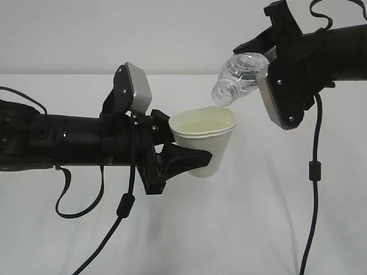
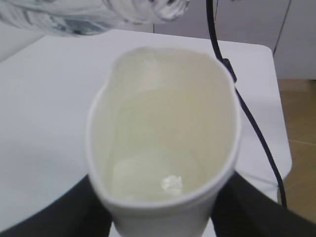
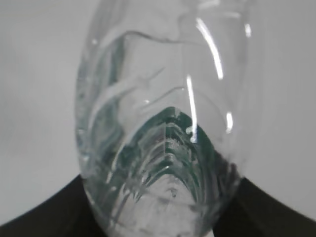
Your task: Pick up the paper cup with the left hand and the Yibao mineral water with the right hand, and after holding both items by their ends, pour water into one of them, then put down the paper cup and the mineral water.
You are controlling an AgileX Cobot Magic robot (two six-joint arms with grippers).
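The white paper cup (image 1: 203, 143) hangs upright above the table, squeezed oval, with my left gripper (image 1: 184, 146) shut on its lower wall. In the left wrist view the cup (image 2: 163, 123) fills the frame between the black fingers (image 2: 47, 217), and clear water (image 2: 148, 177) lies in its bottom. My right gripper (image 1: 267, 62) is shut on the base end of the Yibao mineral water (image 1: 241, 77). The bottle tilts down to the left, its open mouth just above the cup's far rim. No stream shows. The right wrist view shows the clear bottle (image 3: 158, 123) with green label reflections between dark fingers (image 3: 34, 217).
The white table (image 1: 246, 229) lies below both arms. Black cables (image 1: 123, 206) (image 1: 312, 172) hang from the left arm and the right arm. In the left wrist view the table's right edge (image 2: 278, 98) borders a brownish floor.
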